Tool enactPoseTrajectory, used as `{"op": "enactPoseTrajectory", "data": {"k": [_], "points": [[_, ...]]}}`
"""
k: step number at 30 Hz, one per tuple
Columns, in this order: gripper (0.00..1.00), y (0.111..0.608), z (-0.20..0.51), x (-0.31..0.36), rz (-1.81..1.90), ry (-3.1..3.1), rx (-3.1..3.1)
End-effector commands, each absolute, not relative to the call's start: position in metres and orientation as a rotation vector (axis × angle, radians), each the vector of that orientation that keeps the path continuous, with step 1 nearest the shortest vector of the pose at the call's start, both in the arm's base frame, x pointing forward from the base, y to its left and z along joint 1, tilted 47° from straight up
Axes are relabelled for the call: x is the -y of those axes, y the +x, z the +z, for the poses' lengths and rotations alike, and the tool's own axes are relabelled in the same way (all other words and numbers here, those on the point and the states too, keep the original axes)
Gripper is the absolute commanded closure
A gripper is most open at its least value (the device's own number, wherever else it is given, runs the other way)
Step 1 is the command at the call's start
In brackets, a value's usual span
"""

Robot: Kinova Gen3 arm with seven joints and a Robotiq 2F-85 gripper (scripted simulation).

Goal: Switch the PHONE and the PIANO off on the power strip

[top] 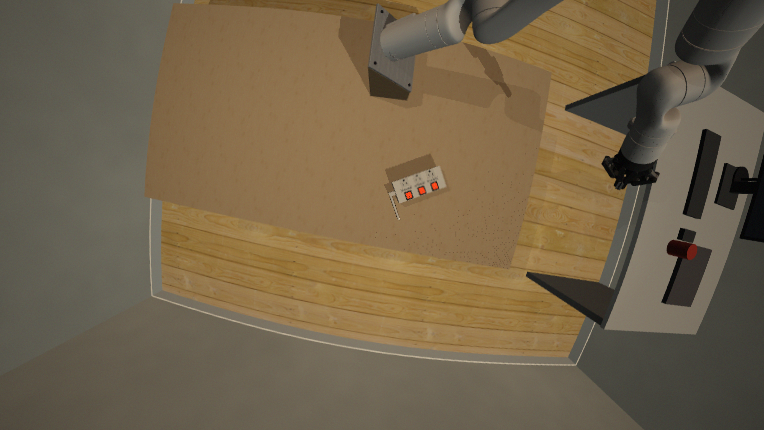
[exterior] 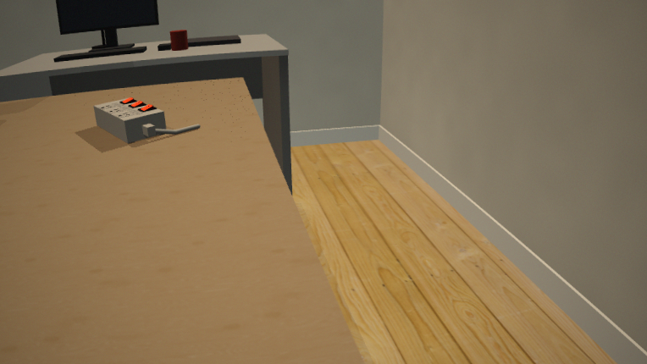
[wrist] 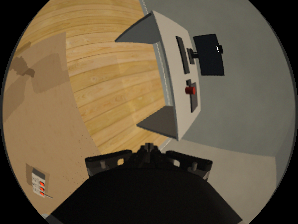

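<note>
Fingers of the claw are drawn fully together with nothing between them, and it hangs off the table's far side, above the strip of plank floor next to the grey desk, well apart from its target. From there the power strip lies back over the brown table, toward the middle of the top; the wrist view puts it low at the left edge, far off the camera's centre, so the reach must, I judge, swing the wrist back across the table edge before any descent. The strip sits flat and right way up, its long axis running along the row of three red switches, with the stub of cable leaving one short end. All three rockers glow red alike in the top view, so none looks switched off yet. Labels above them are too small to read, so which are PHONE and PIANO cannot be told. The exterior view shows what the top view does not: the strip's height and its side face, the rockers standing slightly proud; but it shows no arm at all. Farthest off on the desk stand a monitor and a red cup, away from the work.
</note>
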State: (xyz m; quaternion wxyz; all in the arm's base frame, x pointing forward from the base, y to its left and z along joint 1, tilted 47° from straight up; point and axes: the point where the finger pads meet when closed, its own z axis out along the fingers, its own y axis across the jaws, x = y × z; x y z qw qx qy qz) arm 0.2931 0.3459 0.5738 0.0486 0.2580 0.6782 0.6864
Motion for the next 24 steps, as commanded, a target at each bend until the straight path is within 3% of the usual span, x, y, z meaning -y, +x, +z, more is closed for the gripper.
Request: {"op": "enactPoseTrajectory", "data": {"k": [1,24], "points": [[1.00,0.291,0.575,-0.347,2.101,0.780,-2.069],[1.00,0.326,0.560,-0.335,2.058,0.770,-2.070]]}}
